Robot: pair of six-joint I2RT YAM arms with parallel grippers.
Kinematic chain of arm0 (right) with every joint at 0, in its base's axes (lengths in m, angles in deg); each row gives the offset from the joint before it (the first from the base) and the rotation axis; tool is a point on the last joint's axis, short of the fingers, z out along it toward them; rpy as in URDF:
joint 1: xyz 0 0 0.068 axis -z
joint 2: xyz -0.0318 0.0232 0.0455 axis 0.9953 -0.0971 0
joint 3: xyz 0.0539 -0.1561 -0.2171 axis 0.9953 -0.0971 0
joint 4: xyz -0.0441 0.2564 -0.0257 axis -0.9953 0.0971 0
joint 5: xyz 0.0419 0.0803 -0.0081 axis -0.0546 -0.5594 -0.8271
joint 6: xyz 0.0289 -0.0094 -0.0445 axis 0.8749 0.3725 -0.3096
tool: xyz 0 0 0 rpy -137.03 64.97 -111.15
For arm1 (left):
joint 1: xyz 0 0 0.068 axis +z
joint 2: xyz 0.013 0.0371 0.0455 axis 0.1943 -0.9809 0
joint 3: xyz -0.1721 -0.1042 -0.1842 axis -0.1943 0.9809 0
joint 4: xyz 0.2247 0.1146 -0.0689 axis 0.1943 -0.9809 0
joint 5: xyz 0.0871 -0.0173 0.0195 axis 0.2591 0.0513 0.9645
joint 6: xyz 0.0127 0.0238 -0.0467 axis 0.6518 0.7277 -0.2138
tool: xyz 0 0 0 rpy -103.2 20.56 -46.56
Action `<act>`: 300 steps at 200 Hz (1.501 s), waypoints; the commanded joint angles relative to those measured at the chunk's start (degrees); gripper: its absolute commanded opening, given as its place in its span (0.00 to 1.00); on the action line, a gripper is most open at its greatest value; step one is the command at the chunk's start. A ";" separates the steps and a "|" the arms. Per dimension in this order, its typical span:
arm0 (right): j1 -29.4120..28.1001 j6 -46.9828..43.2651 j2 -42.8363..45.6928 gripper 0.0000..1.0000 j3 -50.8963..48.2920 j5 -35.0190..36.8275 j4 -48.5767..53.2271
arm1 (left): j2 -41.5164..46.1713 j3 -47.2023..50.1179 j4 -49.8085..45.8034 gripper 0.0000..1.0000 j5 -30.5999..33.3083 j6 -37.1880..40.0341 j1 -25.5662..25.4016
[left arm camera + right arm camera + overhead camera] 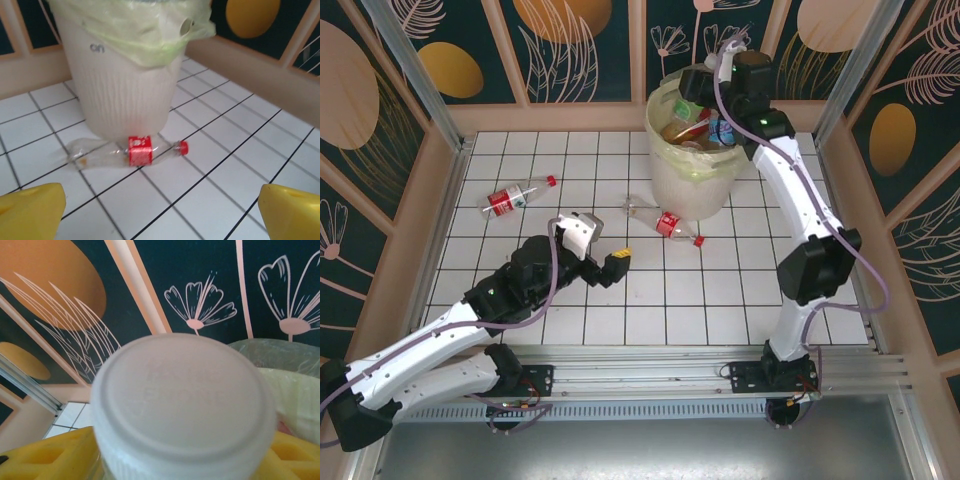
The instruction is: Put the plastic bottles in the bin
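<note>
Overhead, the right gripper (738, 58) is hanging above the far rim of the large round white plastic bin (665, 185), which is standing at the far middle of the white tiled table (720, 300). It is probably holding its load there so that a release drops straight into the pale yellow-green bag liner (660, 105). Several drink bottles with coloured labels (698, 128) are already lying inside. Two are waiting on the tiles. A clear plastic bottle with a red label and red cap (520, 197) is lying well to the left, and a second clear red-labelled bottle (667, 223) is lying on its side at the near foot of the bin. The left gripper (603, 245) is hovering well above the tiles, just near and left of that second bottle, facing it as if lining up a pick.

From the left wrist, the two yellow fingertips (31, 210) are standing wide apart with nothing between them. The second bottle is lying crosswise ahead, looking empty and somewhat crumpled, with its cap pointing right. Its body is lying against, or just short of, the bin's ribbed wall (I cannot tell which).

From the right wrist, yellow fingers (45, 455) are pressing in on either side of a bottle under its broad white screw cap (182, 405), so this claw is clamped on it. The body of the white-capped bottle is hidden below.
</note>
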 commanded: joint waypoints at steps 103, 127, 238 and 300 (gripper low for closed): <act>-0.46 -3.32 -9.36 0.88 13.81 -0.33 12.96 | 3.23 -2.01 -9.59 0.99 7.80 0.99 -0.23; -0.28 -3.92 -8.08 0.94 13.60 1.50 13.22 | 3.15 -2.02 -10.51 0.99 9.09 1.34 -0.24; -0.96 -6.71 18.64 0.99 -17.70 -6.80 1.56 | -2.56 -2.37 -18.15 0.99 16.45 -0.14 4.36; -1.76 -3.27 39.09 0.99 -40.46 -20.13 -5.45 | -12.50 -3.75 -22.20 0.99 9.65 -1.55 15.85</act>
